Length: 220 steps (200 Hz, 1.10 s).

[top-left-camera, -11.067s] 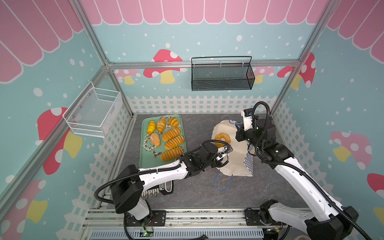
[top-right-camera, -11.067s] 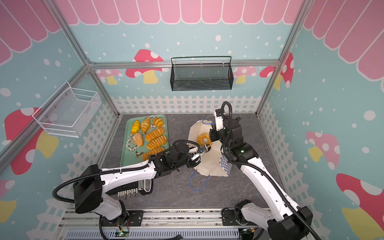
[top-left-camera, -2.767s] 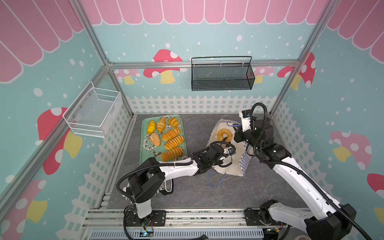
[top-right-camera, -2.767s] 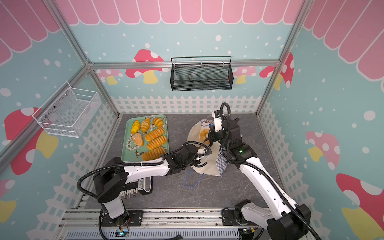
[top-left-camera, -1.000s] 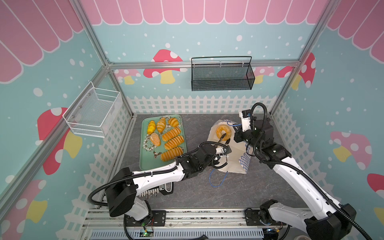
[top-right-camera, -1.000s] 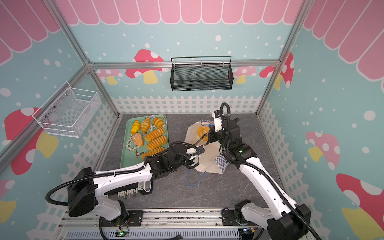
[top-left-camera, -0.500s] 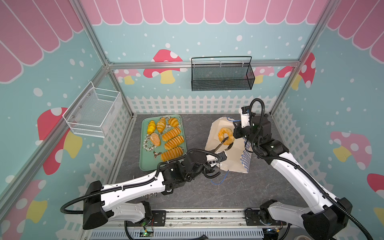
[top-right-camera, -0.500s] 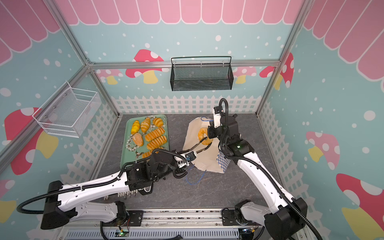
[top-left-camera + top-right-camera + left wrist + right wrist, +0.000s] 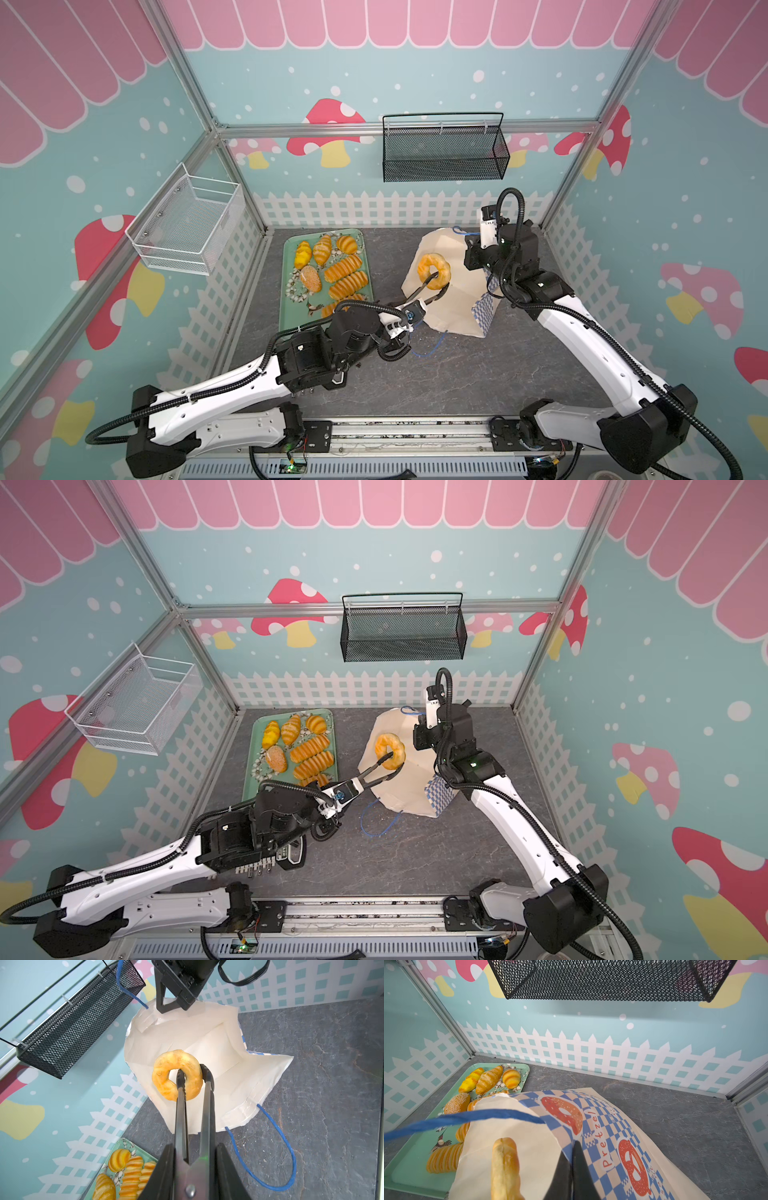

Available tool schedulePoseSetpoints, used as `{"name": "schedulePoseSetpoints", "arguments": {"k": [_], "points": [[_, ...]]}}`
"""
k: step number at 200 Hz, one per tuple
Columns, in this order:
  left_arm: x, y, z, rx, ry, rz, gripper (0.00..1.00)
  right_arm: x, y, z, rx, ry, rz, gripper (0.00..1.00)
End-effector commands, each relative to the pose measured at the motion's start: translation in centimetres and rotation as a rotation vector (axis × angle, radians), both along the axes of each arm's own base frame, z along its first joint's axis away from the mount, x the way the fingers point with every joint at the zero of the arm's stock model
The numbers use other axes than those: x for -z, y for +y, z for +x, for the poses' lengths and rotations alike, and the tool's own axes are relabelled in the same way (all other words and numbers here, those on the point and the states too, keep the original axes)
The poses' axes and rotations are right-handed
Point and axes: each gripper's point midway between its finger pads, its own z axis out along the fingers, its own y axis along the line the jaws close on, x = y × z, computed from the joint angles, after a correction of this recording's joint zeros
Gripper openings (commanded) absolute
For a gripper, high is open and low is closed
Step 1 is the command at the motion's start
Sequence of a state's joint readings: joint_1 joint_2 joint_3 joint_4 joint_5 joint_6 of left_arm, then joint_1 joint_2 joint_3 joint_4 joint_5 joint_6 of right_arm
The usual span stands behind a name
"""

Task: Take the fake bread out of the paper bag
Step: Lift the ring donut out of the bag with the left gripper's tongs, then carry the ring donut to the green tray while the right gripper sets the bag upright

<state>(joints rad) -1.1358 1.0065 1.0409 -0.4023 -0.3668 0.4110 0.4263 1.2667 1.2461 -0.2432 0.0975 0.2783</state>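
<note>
Hanging over the mouth of the paper bag (image 9: 457,309) in both top views, the ring doughnut (image 9: 434,259) is pinched by the left tool (image 9: 441,281), one finger through its hole. The right tool (image 9: 471,262) nips the bag's far rim. The left wrist view shows only one side of the ring gripped, so it could swivel, slip and drop into the bag. The right wrist view shows the right tool (image 9: 572,1153) pressed together on the checkered wall; losing that hold would let the mouth sag.

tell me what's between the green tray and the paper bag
Bare grey tabletop in both top views; at its near end the left pincer, shut on the ring doughnut, crosses.
</note>
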Motion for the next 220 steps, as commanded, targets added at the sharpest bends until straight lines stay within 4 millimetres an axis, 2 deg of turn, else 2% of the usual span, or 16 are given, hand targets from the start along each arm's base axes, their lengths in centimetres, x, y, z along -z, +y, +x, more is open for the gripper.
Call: {"name": "schedulePoseSetpoints", "arguments": {"k": [1,90,139,174,220], "points": [[-3.2,1.3,-0.9,-0.011,0.012,-0.097,0.00,-1.0,0.0,0.7,0.024,-0.008,0.018,0.00],[-8.2,5.3,-2.5,-0.043,0.020,-0.288,0.00,-0.5,0.4,2.6,0.046,0.013,0.003,0.00],[-9.4,7.3,-2.4,-0.090,0.015,-0.346,0.00,-0.2,0.5,2.9,0.049,0.020,-0.005,0.00],[-9.2,9.9,-0.6,-0.229,0.024,-0.390,0.00,-0.3,0.4,2.9,0.053,0.020,-0.010,0.00],[-6.2,12.5,3.3,-0.352,0.150,-0.478,0.00,-0.4,0.2,2.5,0.052,0.019,-0.014,0.00]]}}
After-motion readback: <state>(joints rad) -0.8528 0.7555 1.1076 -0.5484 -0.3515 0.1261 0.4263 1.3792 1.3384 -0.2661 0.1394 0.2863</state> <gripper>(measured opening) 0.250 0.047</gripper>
